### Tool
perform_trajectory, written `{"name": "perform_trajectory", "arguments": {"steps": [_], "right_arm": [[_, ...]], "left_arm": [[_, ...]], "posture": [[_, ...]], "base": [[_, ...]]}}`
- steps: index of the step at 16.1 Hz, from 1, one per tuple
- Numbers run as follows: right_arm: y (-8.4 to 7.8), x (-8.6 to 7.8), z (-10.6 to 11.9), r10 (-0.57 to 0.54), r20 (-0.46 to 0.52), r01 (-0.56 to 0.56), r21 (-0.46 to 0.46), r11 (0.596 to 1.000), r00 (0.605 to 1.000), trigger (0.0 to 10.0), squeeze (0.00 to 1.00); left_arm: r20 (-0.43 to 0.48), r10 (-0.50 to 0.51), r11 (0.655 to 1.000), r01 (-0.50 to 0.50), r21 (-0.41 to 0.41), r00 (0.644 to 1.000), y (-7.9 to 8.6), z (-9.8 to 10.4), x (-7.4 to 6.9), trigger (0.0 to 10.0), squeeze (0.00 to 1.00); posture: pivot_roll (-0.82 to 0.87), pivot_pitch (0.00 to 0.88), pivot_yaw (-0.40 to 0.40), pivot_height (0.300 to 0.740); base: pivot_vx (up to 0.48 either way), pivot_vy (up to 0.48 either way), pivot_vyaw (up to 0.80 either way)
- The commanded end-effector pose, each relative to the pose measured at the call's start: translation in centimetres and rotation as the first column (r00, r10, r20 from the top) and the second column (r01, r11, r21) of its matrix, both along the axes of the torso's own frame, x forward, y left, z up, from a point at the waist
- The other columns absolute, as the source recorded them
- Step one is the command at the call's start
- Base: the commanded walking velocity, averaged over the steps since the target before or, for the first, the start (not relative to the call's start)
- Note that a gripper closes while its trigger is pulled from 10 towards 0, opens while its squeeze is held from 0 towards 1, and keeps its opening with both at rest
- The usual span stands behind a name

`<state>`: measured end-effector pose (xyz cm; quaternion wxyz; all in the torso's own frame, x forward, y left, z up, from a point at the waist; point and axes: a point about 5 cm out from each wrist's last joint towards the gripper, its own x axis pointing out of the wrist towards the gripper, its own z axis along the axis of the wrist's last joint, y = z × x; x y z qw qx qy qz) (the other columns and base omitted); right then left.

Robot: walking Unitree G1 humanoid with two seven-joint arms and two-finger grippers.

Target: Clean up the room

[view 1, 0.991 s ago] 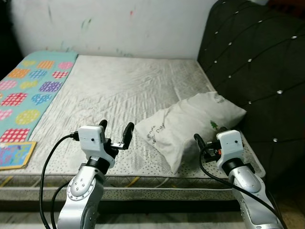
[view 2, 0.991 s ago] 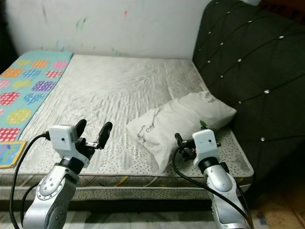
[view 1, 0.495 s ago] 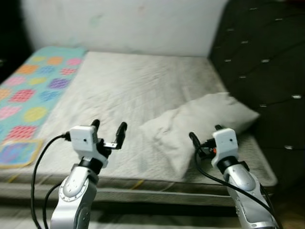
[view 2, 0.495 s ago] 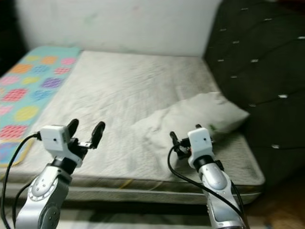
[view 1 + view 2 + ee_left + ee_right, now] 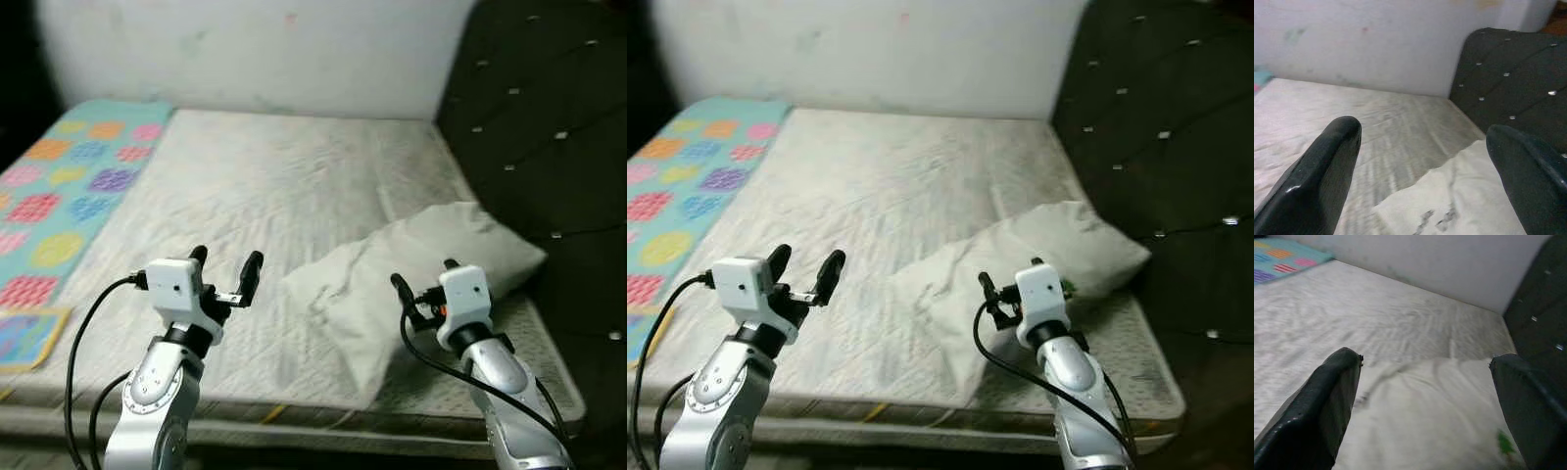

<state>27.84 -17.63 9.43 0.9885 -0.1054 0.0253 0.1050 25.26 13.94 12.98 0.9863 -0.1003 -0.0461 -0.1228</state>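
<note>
Bedroom scene: bare mattress (image 5: 265,186) with grey-white quilted ticking, faintly creased, set against a pale scuffed wall (image 5: 255,49).

Pillow (image 5: 411,284): soft, white, rumpled, lying slantwise on the mattress toward 4 o'clock, one corner drooping at the near edge, far end close to the headboard; small green print (image 5: 1504,443) near that end.

Headboard (image 5: 549,127): dark, diamond-tufted upholstery with shiny studs, at 2 o'clock.

Patterned mat (image 5: 59,196): turquoise, with bright checked circles and squares, along the mattress edge at 9 o'clock.

Left gripper (image 5: 224,262): raised over the near mattress at 7 o'clock, beside but clear of the pillow; glossy black fingers (image 5: 1317,171) spread apart, empty.

Right gripper (image 5: 1009,274): raised at 5 o'clock, over the pillow's near flank; rounded black fingers (image 5: 1317,406) likewise parted, nothing between them; contact with the fabric cannot be told.

Black cables (image 5: 83,343) looped from the white wrist housings down along the silver arms.
</note>
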Motion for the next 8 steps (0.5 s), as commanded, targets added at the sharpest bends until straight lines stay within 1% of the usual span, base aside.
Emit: {"name": "perform_trajectory", "arguments": {"steps": [1,4,7,8], "right_arm": [[-0.86,-0.01,0.38,-0.021,0.014,0.022,-0.007,1.000,1.000,10.0,0.00],[-0.91,-0.04,0.34,-0.023,0.012,0.023,-0.008,1.000,1.000,10.0,0.00],[-1.12,-0.14,0.30,-0.038,0.009,0.038,-0.005,0.999,0.999,10.0,0.00],[-1.46,-0.26,0.23,-0.059,0.001,0.059,0.004,0.998,0.998,10.0,0.00]], "left_arm": [[0.008,-0.021,1.000,0.021,-0.003,1.000,-0.69,0.22,0.05,10.0,0.00],[0.006,-0.027,1.000,0.027,-0.007,1.000,-0.74,0.22,-0.01,10.0,0.00],[-0.025,-0.004,1.000,0.004,-0.004,1.000,-0.64,-0.14,0.04,10.0,0.00],[-0.025,-0.002,1.000,0.002,-0.007,1.000,-0.62,-0.16,0.05,10.0,0.00]], "posture": [[-0.08,0.010,-0.024,0.740],[-0.08,0.012,-0.024,0.740],[-0.08,0.012,-0.026,0.740],[-0.08,0.013,-0.027,0.740]], "base": [[0.322,0.000,0.00],[0.301,0.000,0.00],[0.000,0.000,0.00],[0.000,0.000,0.00]]}}
